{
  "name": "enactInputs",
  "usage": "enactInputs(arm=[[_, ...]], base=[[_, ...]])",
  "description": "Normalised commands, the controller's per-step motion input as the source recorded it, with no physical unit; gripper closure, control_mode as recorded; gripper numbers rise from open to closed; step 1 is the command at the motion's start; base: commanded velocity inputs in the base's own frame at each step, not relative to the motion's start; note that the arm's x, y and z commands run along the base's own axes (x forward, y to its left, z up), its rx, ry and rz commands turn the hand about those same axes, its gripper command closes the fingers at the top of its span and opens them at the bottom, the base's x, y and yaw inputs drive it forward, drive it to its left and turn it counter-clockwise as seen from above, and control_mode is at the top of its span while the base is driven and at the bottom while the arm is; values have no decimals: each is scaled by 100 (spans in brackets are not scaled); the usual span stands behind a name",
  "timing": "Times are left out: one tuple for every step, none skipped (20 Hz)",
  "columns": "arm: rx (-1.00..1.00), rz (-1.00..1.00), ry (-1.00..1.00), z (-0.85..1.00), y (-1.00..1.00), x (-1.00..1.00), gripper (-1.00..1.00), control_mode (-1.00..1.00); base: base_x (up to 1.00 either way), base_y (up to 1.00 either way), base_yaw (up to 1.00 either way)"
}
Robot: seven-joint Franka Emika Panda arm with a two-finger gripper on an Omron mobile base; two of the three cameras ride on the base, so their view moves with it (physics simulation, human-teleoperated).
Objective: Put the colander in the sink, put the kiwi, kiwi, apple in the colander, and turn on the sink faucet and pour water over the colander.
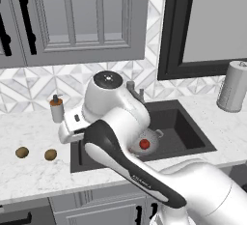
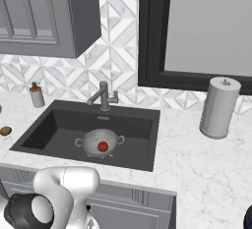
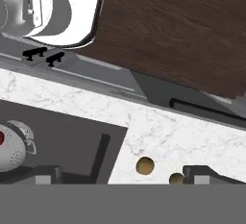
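Colander [image 2: 100,142] sits in the sink [image 2: 133,125] with the apple [image 2: 102,147] inside; both kiwis [image 1: 22,152] [image 1: 50,155] lie on the counter [image 1: 29,175] left of the basin. Gripper [image 3: 120,172] spread wide, empty, above them. Risk: the oval fruit rolls off a skewed pinch, or the nearer kiwi gets nudged over the sink edge

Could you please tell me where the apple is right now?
The apple sits inside the colander, which rests on the bottom of the sink, below the faucet in the right base view.
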Motion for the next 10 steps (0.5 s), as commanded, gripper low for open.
enactInputs(arm=[[0,20,-16,-24,39,4,-100,-100],[0,21,-15,-28,38,9,-100,-100],[0,20,-9,-32,35,15,-100,-100],[0,19,-4,-36,26,17,-100,-100],[0,19,-1,-44,25,22,-100,-100],[0,18,0,-42,19,27,-100,-100],[0,17,0,-42,24,26,-100,-100],[0,17,0,-40,26,33,-100,-100],[0,17,0,-38,27,33,-100,-100],[0,16,0,-34,29,36,-100,-100]], base=[[0,0,0],[0,0,0],[0,0,0],[0,0,0],[0,0,0],[0,0,0],[0,0,0],[0,0,0],[0,0,0],[0,0,0]])
